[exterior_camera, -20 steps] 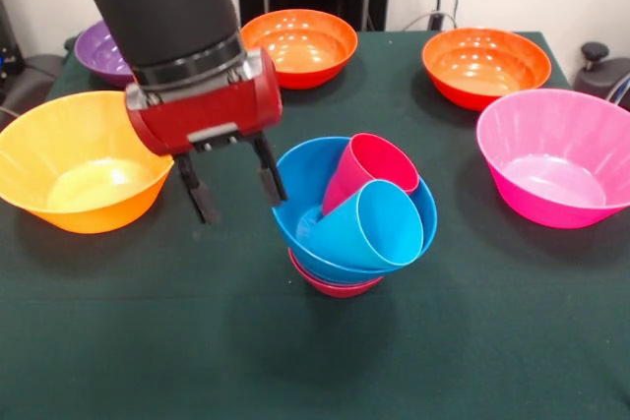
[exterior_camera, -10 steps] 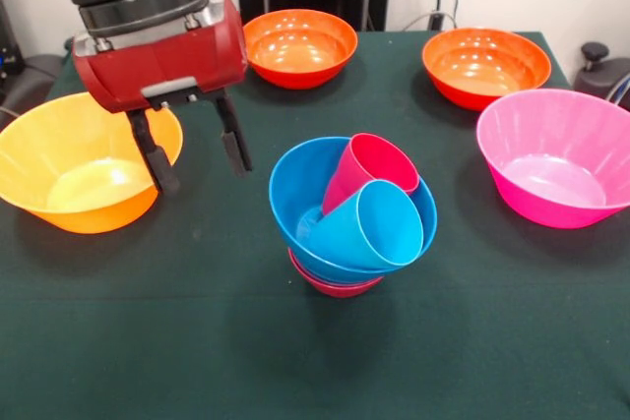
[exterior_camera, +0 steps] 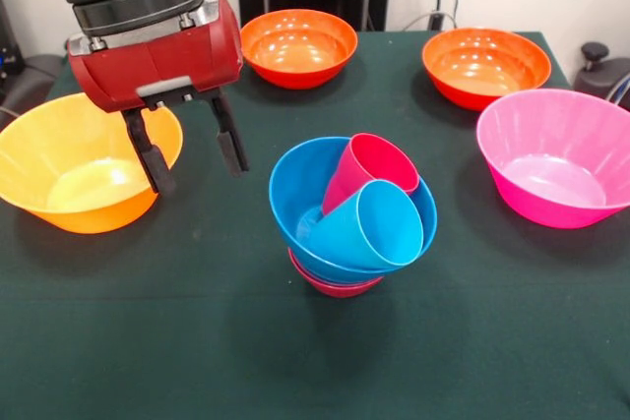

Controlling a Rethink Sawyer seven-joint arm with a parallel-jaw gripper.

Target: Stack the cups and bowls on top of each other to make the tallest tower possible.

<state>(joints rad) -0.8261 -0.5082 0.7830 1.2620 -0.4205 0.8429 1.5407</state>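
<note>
The tower [exterior_camera: 349, 218] stands mid-table: a small red bowl [exterior_camera: 335, 287] at the bottom, a mid-sized blue bowl [exterior_camera: 295, 189] on it, and two cups lying tilted inside. The crimson red cup [exterior_camera: 372, 166] leans at the back, the light blue cup [exterior_camera: 379, 225] lies in front with its mouth toward the camera. My gripper [exterior_camera: 194, 160] is open and empty, hanging to the left of the tower, over the right rim of the large yellow-orange bowl [exterior_camera: 74, 159]. The purple bowl is hidden behind the arm.
Two orange bowls stand at the back, one at the middle [exterior_camera: 298, 46] and one at the right [exterior_camera: 485, 66]. A large pink bowl [exterior_camera: 561, 156] sits at the right edge. Dark green cloth covers the table [exterior_camera: 197, 341].
My gripper has moved left and up, away from the tower's left side, toward the yellow-orange bowl. It has stayed open. The tower has not moved.
</note>
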